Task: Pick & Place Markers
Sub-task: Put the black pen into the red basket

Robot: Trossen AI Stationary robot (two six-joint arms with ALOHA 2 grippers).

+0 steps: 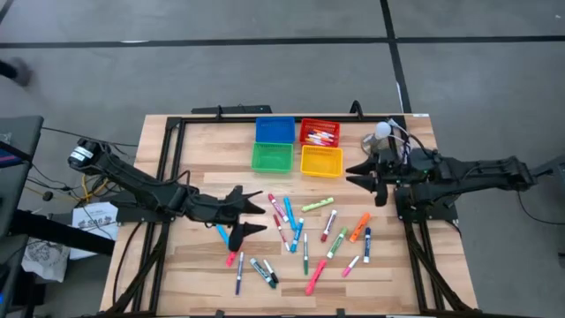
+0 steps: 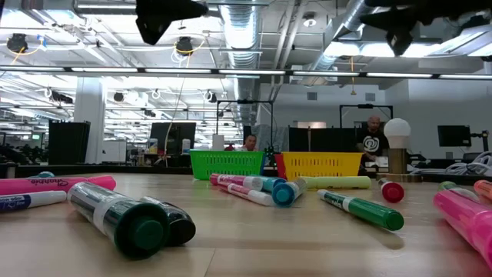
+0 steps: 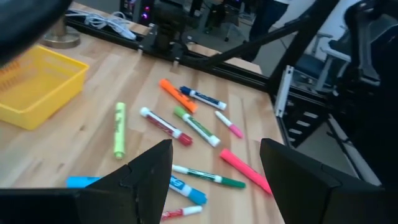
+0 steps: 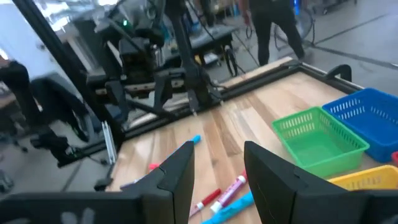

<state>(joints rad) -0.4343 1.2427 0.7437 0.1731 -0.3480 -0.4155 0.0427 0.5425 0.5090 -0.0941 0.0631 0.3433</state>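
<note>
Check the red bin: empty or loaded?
Loaded. The high view shows several markers lying inside the red bin; the green bin beside it looks empty.

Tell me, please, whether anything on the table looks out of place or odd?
Only the red bin holds markers; the blue bin, green bin and yellow bin look empty, while loose markers lie scattered across the tabletop.

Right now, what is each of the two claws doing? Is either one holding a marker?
Left gripper: open, empty, above the scattered markers.
Right gripper: open, empty, near the yellow bin.
</note>
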